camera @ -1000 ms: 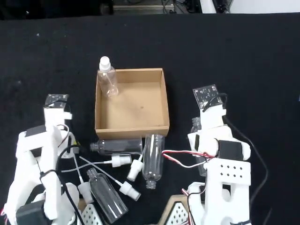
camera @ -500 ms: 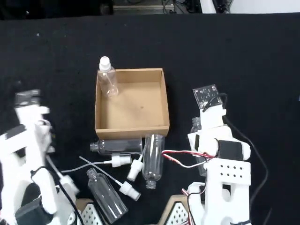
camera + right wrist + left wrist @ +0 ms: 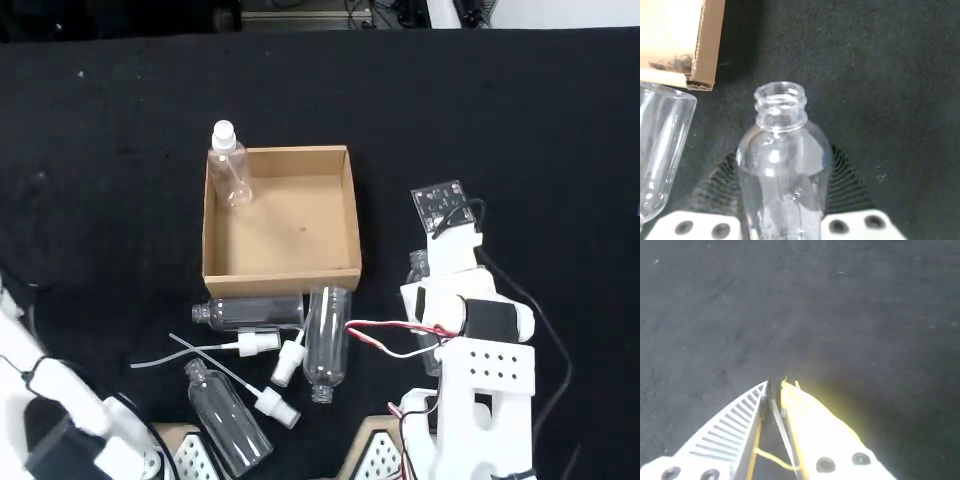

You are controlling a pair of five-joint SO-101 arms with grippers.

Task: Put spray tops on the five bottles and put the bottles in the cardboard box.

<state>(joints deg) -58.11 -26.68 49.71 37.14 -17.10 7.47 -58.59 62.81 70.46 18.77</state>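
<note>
Recorded are a clear bottle (image 3: 781, 117) in the black-ribbed right gripper (image 3: 784, 162), a brown cardboard box (image 3: 706, 45) beyond, and a black table (image 3: 890, 75).

Cardboard box (image 3: 282, 275): quantity 1. Bottles: quantity 5, all clear plastic. Of these, 1 has a spray top fitted, the capped bottle (image 3: 229, 170). The other 4 have open necks: the bottle along the box front (image 3: 255, 312), the bottle beside it (image 3: 328, 340), the nearest bottle (image 3: 228, 412) and the held bottle (image 3: 781, 107). Loose spray tops: quantity 3, namely the left top (image 3: 258, 343), the middle top (image 3: 288, 362) and the near top (image 3: 272, 405). 2 of them show a long dip tube. Arms: quantity 2, each with 1 gripper, the left gripper (image 3: 774, 386) and the right gripper (image 3: 784, 150). Table (image 3: 500, 120): quantity 1.
</note>
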